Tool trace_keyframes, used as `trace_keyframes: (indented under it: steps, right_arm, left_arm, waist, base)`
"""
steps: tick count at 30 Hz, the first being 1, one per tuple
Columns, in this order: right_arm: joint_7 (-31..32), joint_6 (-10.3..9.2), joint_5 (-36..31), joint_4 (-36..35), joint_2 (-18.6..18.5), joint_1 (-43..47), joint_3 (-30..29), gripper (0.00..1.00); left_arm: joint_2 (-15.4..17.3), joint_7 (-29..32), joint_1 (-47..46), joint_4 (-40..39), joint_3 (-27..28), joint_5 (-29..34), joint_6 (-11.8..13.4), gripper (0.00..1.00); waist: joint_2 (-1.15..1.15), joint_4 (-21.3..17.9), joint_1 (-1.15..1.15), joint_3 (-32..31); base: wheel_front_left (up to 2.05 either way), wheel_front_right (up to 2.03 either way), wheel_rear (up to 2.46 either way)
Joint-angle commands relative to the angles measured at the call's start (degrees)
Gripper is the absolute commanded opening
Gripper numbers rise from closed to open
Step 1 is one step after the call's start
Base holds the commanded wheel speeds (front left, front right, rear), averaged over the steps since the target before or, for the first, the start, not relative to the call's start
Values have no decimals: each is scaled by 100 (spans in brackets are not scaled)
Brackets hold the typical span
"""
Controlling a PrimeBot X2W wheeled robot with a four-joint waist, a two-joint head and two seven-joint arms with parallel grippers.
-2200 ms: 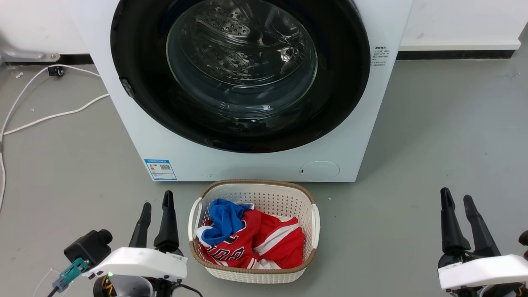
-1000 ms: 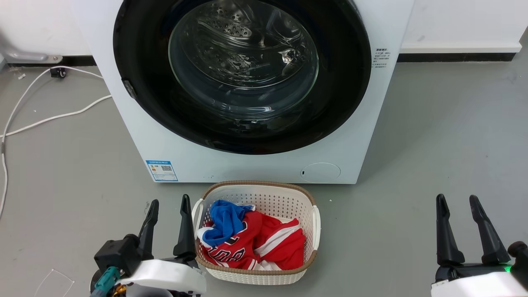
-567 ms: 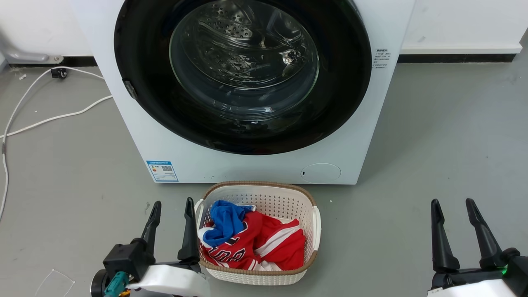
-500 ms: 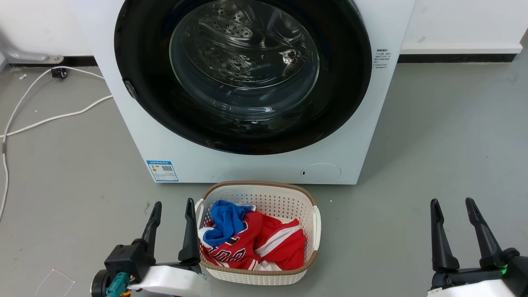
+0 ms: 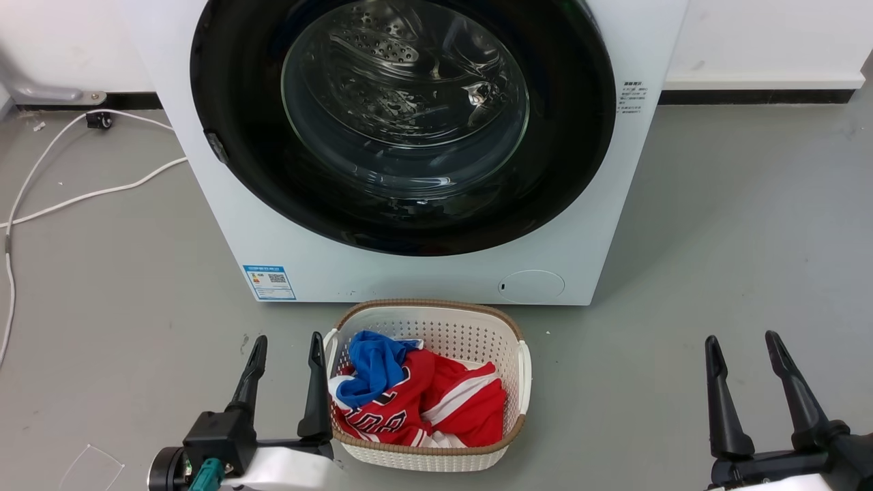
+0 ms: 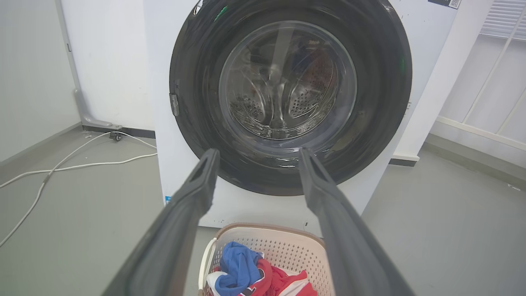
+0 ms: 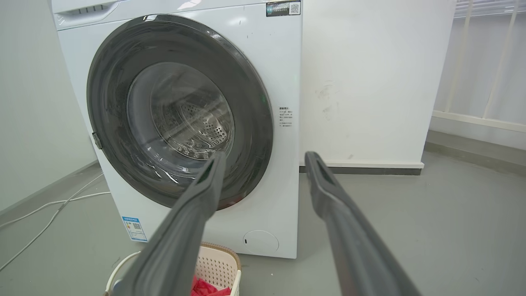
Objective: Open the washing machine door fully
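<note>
We should bring our right tool to the 3 o'clock rim of the washing machine door, opposite the hinge at 9, then swing wide. It and the left tool stand released, empty. The door sits shut at 12 o'clock, facing us; round, no long axis.

The washing machine stands on the floor straight ahead of me, backed against the wall. The washing machine door lies flat against its front. A basket sits on the floor just before the machine, below the door, with clothes in it. My left tool is just left of the basket, and my right tool is well off to its right. A cable lies on the floor left of the machine.
</note>
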Motion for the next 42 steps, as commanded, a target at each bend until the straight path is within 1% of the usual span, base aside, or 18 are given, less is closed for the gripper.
trace_keyframes:
  steps: [1, 6, 22, 36, 42]
  right_arm:
    - [-33, -2, -74, -43, -5, 73, 5, 100]
    - [-77, -2, -163, -44, -5, 128, -27, 100]
    - [-72, -2, 266, 80, -4, 89, -130, 100]
    - [-72, -2, 336, 187, -4, 76, -103, 100]
    - [-72, -2, 337, 216, -4, 79, -71, 100]
  left_arm:
    - [3, -54, 59, 3, -23, 92, 34, 100]
    - [3, -96, 89, 44, -37, 266, 80, 100]
    - [3, -84, 83, 149, 7, 221, 110, 100]
    - [3, -84, 88, 187, 1, 320, 218, 100]
    - [3, -84, 90, 201, 8, 318, 216, 100]
  waist:
    - [0, -1, 0, -1]
    - [0, -5, 0, -4]
    - [0, 2, 0, 13]
    - [0, -5, 0, 7]
    - [0, -6, 0, -5]
  base:
    - [0, 0, 0]
    - [0, 0, 0]
    - [0, 0, 0]
    - [0, 0, 0]
    - [0, 0, 0]
